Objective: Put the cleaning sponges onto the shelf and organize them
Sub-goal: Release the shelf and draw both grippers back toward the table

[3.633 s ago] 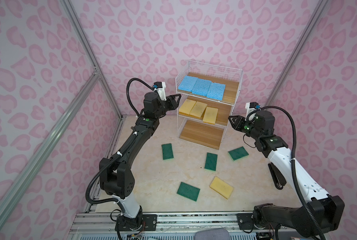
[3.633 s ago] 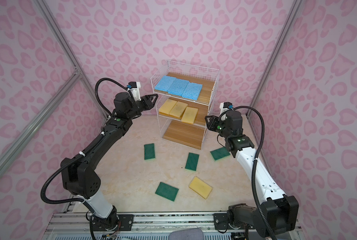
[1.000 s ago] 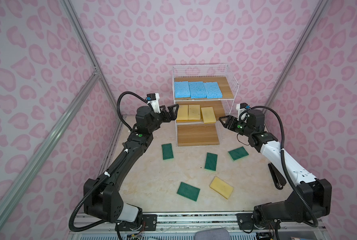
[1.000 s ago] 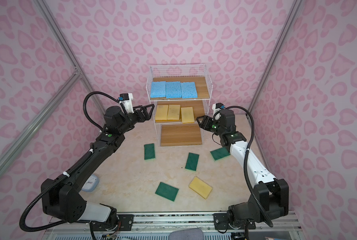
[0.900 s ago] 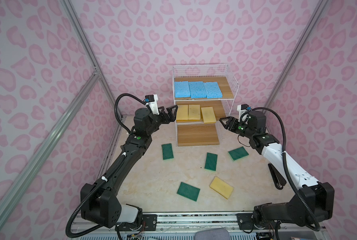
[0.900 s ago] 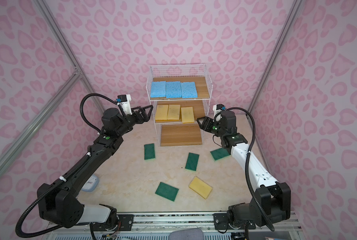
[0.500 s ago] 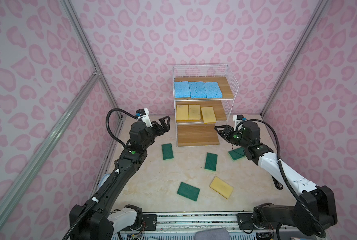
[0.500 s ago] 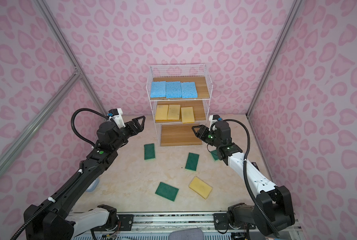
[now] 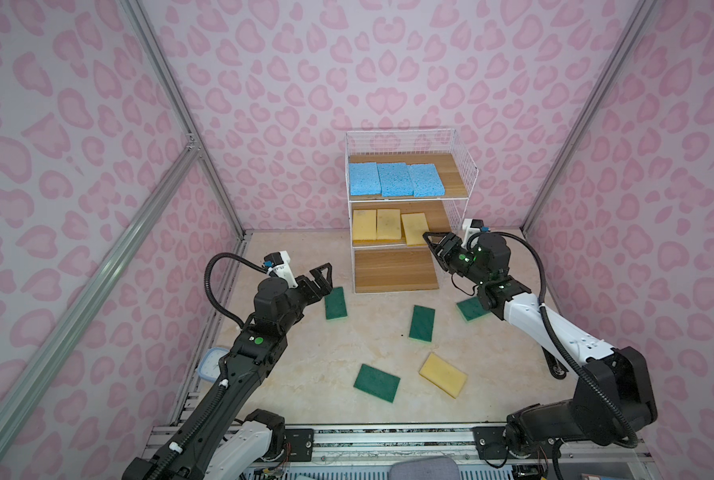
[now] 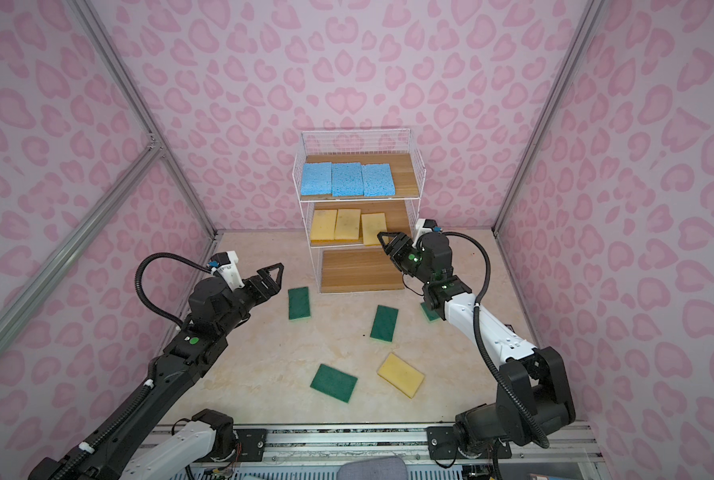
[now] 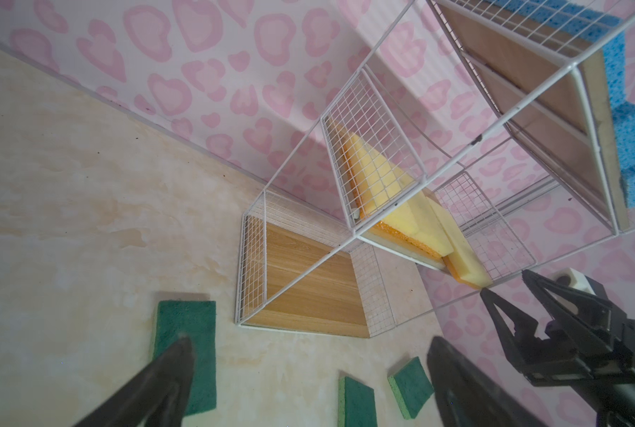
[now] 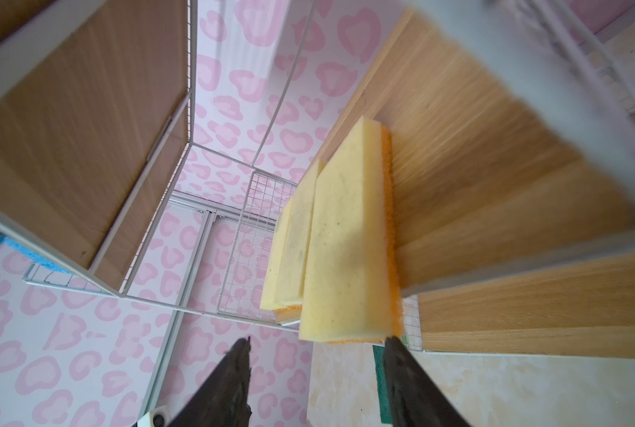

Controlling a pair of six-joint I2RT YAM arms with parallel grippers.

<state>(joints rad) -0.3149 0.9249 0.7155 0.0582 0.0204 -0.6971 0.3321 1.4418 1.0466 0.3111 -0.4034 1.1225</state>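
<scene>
Six on shelf (image 9: 465, 166): blue sponges (image 9: 394, 178), yellow sponges (image 9: 388, 224). Green sponges (image 9: 421, 323) and loose yellow sponge (image 9: 443, 375) unplaced, lower than left gripper (image 9: 326, 277) (wide, empty) and right gripper (image 9: 432, 249), part-open, empty.

Bright, even, diffuse light filled the cell, so that in both top views the green sponge (image 9: 376, 382) threw only a thin soft shadow on the pale tabletop (image 9: 305, 374), while the wide lens bent the aluminium posts (image 9: 180, 120) outward and the corners fell slightly darker. In the left wrist view the left gripper (image 11: 310, 340) had its fingers (image 11: 153, 384) soft and out of focus before a sharp shelf (image 11: 308, 281). The right wrist view was smeared by motion across the wooden board (image 12: 493, 166) and the grey wire (image 12: 567, 55) beside it, though the yellow sponge (image 12: 345, 240) looked fairly crisp.
</scene>
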